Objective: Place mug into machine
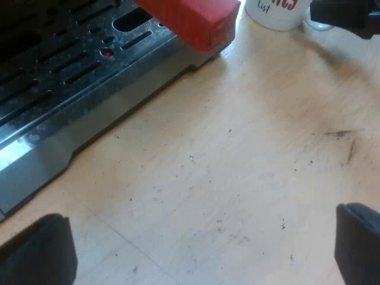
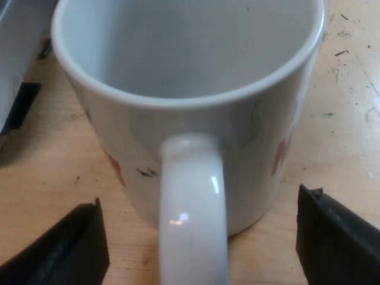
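Observation:
A white mug [image 2: 190, 101] with red lettering stands upright on the wooden table, its handle [image 2: 193, 208] pointing straight at my right gripper [image 2: 202, 243]. That gripper is open, one finger on each side of the handle, not touching it. My left gripper [image 1: 208, 249] is open above bare table beside the espresso machine's metal drip tray [image 1: 65, 83]. The red end of the holder's handle [image 1: 193, 21] juts out over the tray. Beyond it stands the mug [image 1: 276, 13], with the other arm's black gripper [image 1: 344, 15] at its handle.
The slotted drip tray has a raised steel edge [image 1: 89, 127] along the table. Wooden tabletop [image 1: 237, 160] with small dark specks spreads between the tray and the mug. Part of the machine's base [image 2: 18, 53] sits close beside the mug.

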